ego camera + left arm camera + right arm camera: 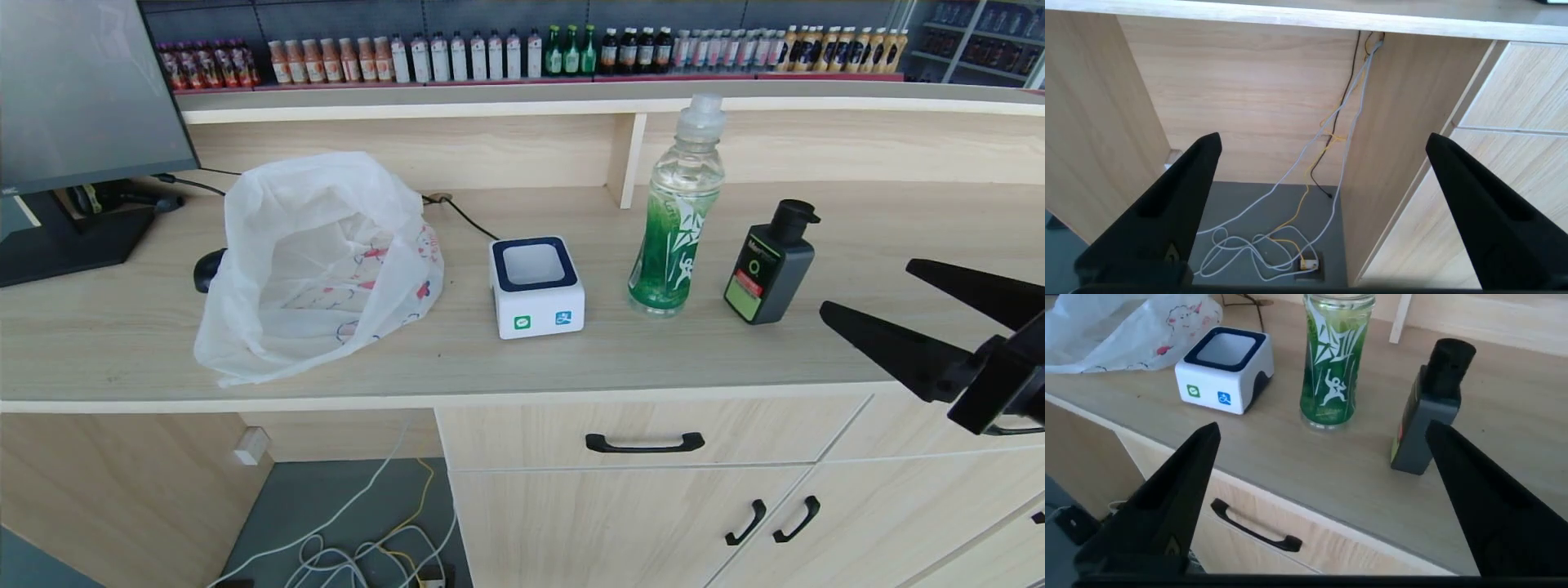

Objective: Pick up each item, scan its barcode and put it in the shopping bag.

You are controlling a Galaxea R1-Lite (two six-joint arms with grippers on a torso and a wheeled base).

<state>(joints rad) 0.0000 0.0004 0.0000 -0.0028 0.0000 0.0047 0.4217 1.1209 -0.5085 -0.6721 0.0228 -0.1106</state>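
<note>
The counter (571,359) is faced in pale wood grain with a matt finish. The shopping bag (318,261) is made of thin, crinkled, translucent white plastic film. The scanner (536,286) is cased in smooth, faintly glossy white plastic. The green bottle (678,220) is formed of clear, glossy plastic, and the dark bottle (769,265) is moulded in matt grey plastic. The drawer handle (645,443) is finished in black.

Bright even light, soft shadows, sharp focus
</note>
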